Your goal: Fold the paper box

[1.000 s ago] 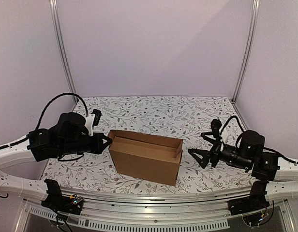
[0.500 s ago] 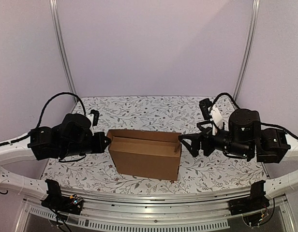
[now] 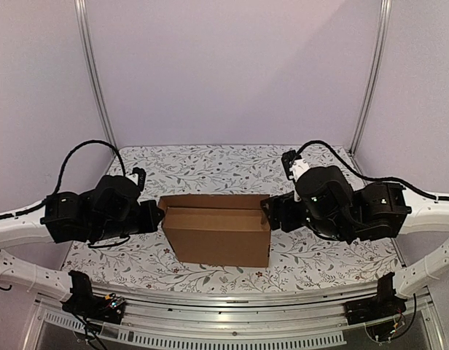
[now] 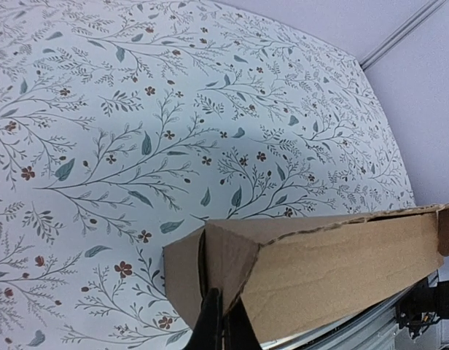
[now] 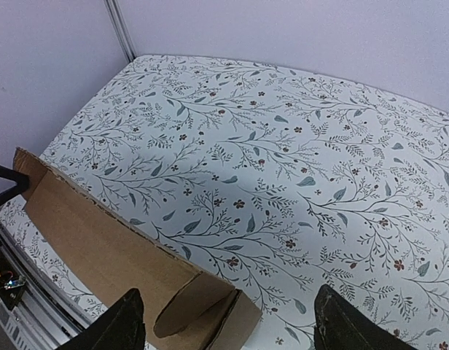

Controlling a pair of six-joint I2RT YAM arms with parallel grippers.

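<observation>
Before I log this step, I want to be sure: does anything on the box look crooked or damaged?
Yes. At the end of the paper box between the open right fingers, a rounded end flap bows outward instead of lying flat. Nothing else stands out.

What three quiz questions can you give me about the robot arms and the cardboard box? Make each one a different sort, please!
1. True or false: the right gripper has its fingers spread wide apart at one end of the paper box.
2. Pick one. Where does the paper box stand?
A. On the table, between the left gripper and the right gripper
B. On top of one arm
C. Leaning against the back wall
3. Fill in the missing word: the table is printed with leafy twigs and little ____.

Key: 1 true. 2 A. 3 flowers.
</observation>
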